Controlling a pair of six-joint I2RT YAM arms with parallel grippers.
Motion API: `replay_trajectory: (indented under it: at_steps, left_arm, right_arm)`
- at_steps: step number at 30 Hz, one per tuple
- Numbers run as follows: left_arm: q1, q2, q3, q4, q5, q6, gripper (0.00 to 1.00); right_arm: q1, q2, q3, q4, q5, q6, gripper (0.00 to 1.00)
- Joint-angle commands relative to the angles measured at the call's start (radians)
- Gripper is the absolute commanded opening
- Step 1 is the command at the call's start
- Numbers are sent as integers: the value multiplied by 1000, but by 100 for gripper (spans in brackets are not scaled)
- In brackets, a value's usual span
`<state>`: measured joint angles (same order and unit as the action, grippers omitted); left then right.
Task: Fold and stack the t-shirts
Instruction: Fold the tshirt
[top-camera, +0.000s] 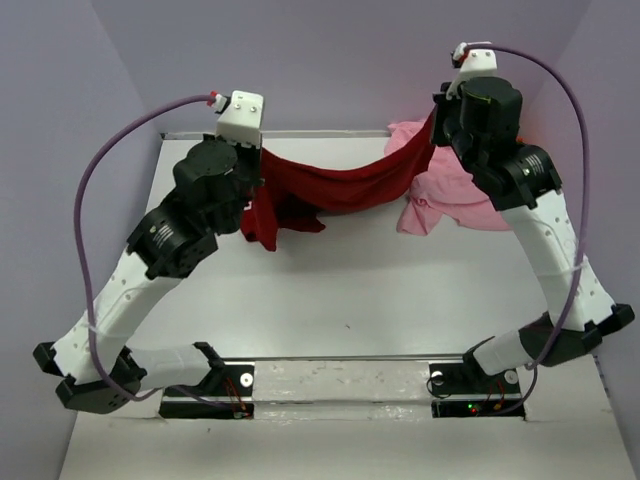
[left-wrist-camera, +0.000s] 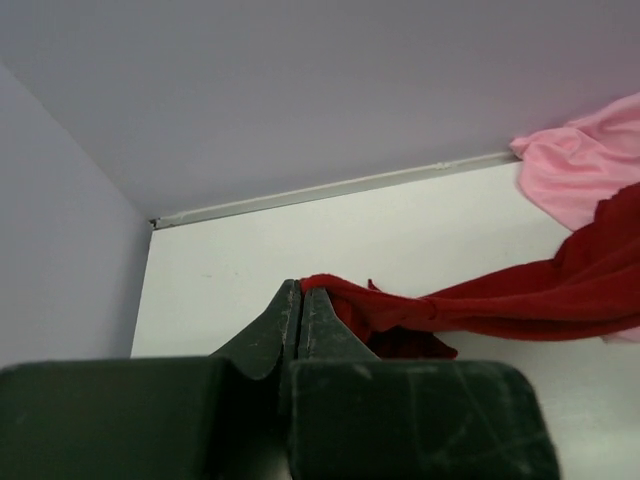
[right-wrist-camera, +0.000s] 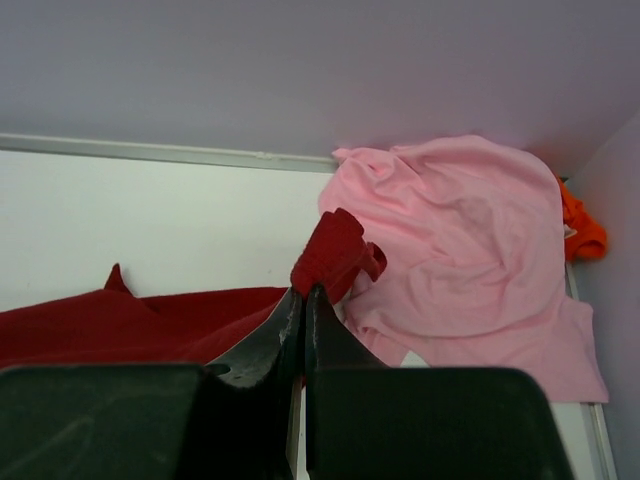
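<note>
Left gripper (left-wrist-camera: 302, 292) and right gripper (right-wrist-camera: 305, 293), each clamped on one end, hold the dark red t-shirt (top-camera: 340, 186) slung left-to-right across the frame's upper centre.

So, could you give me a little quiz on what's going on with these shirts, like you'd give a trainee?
1. True or false: the dark red shirt lies folded flat on the table.
2. Which shirt shows only as a small patch by the right wall, beside the pink shirt? A: the dark red shirt. B: the orange shirt. C: a white shirt.
3. How many grippers are pinching the dark red shirt?

Key:
1. False. It hangs stretched between the two arms.
2. B.
3. Two: the left gripper and the right gripper are both shut on it.
</note>
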<state>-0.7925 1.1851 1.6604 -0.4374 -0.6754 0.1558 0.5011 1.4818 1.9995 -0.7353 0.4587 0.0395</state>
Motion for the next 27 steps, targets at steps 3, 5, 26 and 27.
replay_trajectory:
  at_steps: [3,5,26,27]
  left_arm:
    - [-148,-163,98,-178,-72,-148,0]
    - [-206,-174,153,-236,-93,-228,0]
    - [-807,88,541,-359,-668,-199,0]
    - [-806,74,515,-307,-677,-185,0]
  right_arm:
    - [54,-225,-135,70,40,-12,0]
    - [67,-281,-142,45,50,-7,0]
    - [105,-284,98,-101,69,11,0]
    - [105,-285,84,-89,77,2,0]
